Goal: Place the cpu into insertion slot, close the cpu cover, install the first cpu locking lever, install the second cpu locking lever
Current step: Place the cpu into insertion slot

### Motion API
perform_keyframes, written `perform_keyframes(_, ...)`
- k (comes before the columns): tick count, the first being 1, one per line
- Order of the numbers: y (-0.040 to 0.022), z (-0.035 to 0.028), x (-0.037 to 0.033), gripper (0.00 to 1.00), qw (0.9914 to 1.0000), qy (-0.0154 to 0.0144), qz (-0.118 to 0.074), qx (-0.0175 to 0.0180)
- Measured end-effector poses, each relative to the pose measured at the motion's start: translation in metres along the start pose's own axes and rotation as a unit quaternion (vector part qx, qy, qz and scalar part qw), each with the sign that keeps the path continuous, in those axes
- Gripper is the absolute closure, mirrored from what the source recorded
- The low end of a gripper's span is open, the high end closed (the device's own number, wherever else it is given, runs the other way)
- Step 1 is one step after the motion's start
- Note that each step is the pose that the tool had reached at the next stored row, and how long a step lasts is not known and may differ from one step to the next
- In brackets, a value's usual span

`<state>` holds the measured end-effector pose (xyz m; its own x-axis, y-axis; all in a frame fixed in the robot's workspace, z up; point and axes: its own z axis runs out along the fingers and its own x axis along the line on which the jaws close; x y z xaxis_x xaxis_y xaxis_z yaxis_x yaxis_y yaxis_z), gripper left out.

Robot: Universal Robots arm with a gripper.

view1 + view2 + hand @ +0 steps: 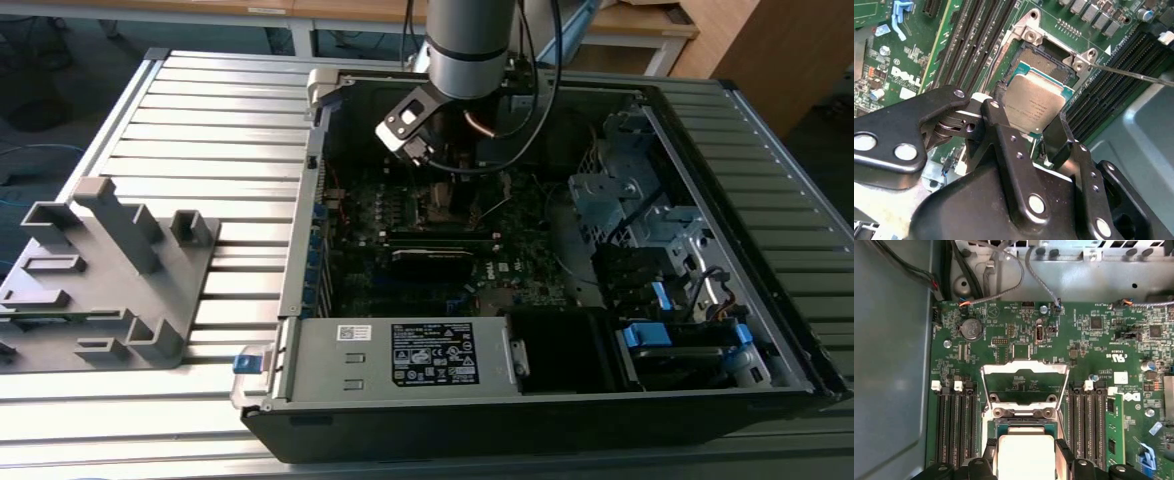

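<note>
Gripper [1030, 114] clamps cpu [1036, 100] by opposite edges over slot [1046, 59]; cover [1026, 365] up. Cpu looks light, stiff, slick, probably fragile underneath: edges only.

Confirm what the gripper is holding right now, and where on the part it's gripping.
The gripper holds the cpu, pinched by two opposite side edges between its fingers, over the insertion slot.

cpu [1037, 95] edge behind hand [1029, 105], insertion slot [1042, 60] part-hidden
</note>
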<state>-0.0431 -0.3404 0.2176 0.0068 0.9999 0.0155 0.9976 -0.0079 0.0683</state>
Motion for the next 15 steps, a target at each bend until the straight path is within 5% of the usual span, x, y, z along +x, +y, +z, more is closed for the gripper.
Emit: perform_keyframes(15, -0.0045, 0.0164, -0.0003, 0.46, 1.0, 0.0, 0.0, 0.0005)
